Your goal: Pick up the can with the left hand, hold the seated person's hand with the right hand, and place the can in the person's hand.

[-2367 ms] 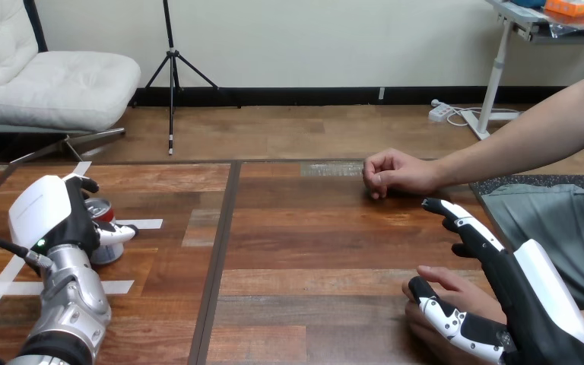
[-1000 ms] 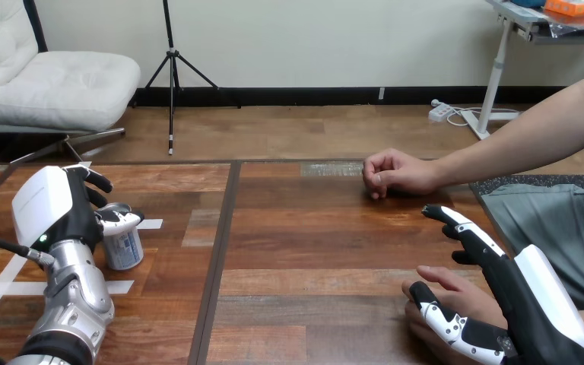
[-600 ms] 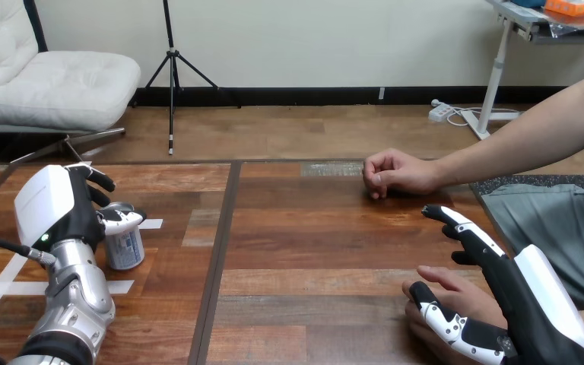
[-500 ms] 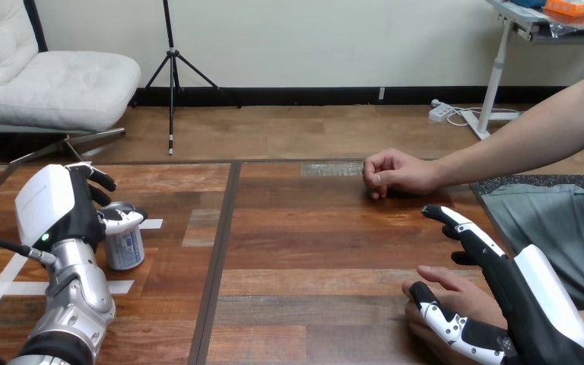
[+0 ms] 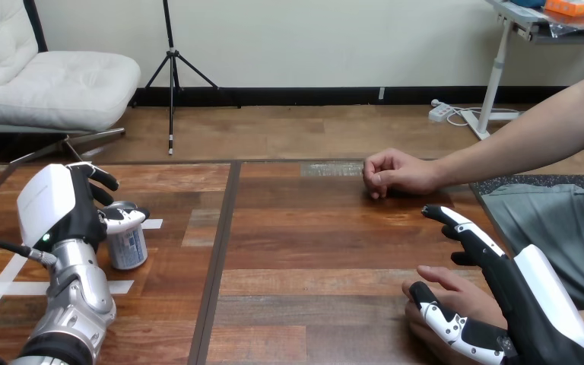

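A silver can (image 5: 128,245) with blue print is upright at the table's left side. My left hand (image 5: 55,209) is shut on it, with the thumb across its top and fingers behind it. I cannot tell whether its base touches the table (image 5: 312,251). At the lower right, my right hand (image 5: 528,300) stands on edge over the person's hand (image 5: 445,280). That hand lies between my thumb and my straight fingers. The thumb runs along its near side, and the fingers are not curled round it.
The person's other hand (image 5: 394,172) rests as a loose fist on the far middle of the table, with the forearm leading off to the right. White tape strips (image 5: 53,288) mark the wood by my left arm. A dark seam (image 5: 219,258) runs down the tabletop.
My left hand has carried the can a little to the right and nearer, and the can's red top no longer shows. My right hand and both of the person's hands have stayed still.
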Controlling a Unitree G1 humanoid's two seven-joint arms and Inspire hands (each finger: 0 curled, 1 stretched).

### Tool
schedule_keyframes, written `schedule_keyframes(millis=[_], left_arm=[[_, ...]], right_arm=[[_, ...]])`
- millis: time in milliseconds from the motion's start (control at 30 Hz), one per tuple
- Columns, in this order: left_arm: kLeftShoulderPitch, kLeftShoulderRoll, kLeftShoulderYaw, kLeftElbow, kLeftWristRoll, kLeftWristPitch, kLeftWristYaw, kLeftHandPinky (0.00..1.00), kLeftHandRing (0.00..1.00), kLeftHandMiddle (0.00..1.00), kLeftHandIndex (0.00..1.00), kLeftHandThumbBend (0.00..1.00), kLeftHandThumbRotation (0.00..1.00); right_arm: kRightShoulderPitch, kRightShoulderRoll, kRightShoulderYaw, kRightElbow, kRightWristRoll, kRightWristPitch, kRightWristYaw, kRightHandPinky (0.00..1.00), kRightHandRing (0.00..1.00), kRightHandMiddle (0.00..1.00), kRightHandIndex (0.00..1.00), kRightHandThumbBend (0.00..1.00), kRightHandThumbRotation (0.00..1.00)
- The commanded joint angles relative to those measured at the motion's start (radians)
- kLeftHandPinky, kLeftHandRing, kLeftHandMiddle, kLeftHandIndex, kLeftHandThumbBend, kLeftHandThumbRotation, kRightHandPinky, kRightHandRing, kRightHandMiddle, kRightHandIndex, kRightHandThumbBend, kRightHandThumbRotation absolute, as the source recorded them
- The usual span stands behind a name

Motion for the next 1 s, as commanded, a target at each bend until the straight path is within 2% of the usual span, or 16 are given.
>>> schedule_keyframes(millis=[0,233,400,667,967], left_arm=[[-0.031,0.002,-0.008,-0.027,0.008,-0.024,0.003,0.44,0.49,0.53,0.56,0.73,0.00],[-0.031,0.001,-0.018,-0.026,0.017,-0.008,-0.007,0.49,0.57,0.62,0.62,0.80,0.00],[-0.039,-0.005,-0.010,-0.019,0.008,0.009,-0.027,0.53,0.63,0.69,0.66,0.85,0.00],[-0.042,-0.008,-0.017,-0.017,0.015,0.035,-0.056,0.58,0.69,0.74,0.70,0.87,0.00],[-0.045,-0.013,-0.018,-0.025,0.016,0.067,-0.081,0.62,0.71,0.75,0.72,0.86,0.00]], right_arm=[[-0.038,-0.005,-0.006,-0.068,0.007,-0.005,0.001,0.81,0.91,0.93,0.89,0.34,0.00],[-0.039,-0.006,-0.006,-0.067,0.010,-0.005,0.002,0.81,0.91,0.93,0.89,0.34,0.00],[-0.039,-0.006,-0.006,-0.069,0.014,-0.004,0.004,0.81,0.91,0.93,0.90,0.34,0.00],[-0.035,-0.004,-0.006,-0.075,0.004,-0.002,0.005,0.81,0.92,0.93,0.90,0.34,0.00],[-0.032,-0.004,-0.007,-0.077,0.002,0.000,0.005,0.81,0.91,0.93,0.90,0.34,0.00]])
